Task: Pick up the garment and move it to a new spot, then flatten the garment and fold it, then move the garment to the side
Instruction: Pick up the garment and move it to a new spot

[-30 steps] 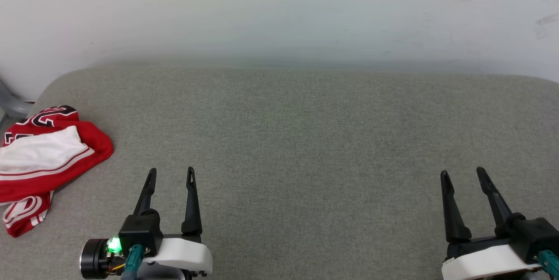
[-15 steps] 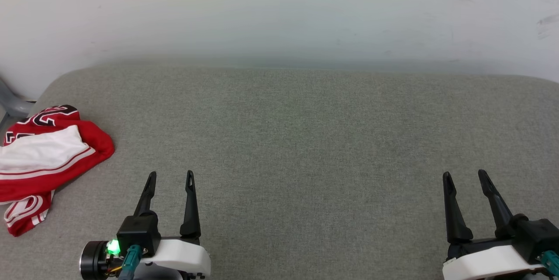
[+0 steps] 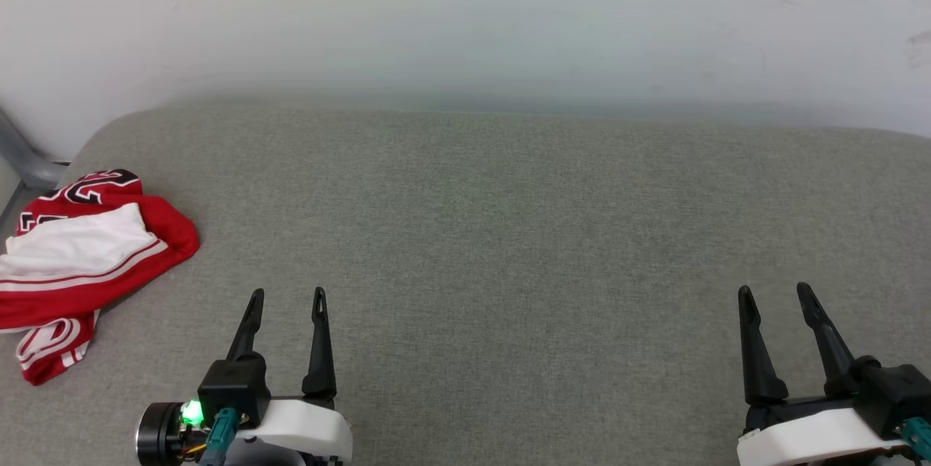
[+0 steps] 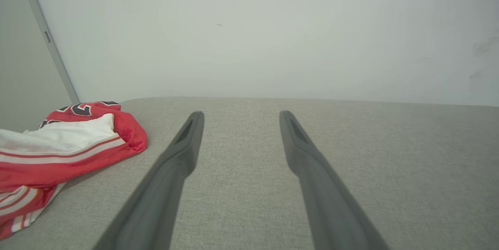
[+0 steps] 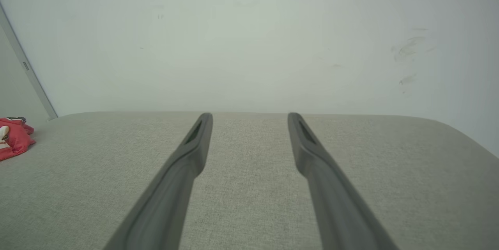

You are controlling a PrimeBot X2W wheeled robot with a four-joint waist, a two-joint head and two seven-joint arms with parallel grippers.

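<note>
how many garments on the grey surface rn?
1. The garment lies crumpled at the left end of the grey surface, ahead-left of the left tool; the frame edge cuts off part of it.

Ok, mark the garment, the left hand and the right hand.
garment (image 3: 76,246): head view, on its white sleeve.
left hand (image 3: 287,294): head view, midway between its open fingertips.
right hand (image 3: 772,289): head view, midway between its open fingertips.
</note>
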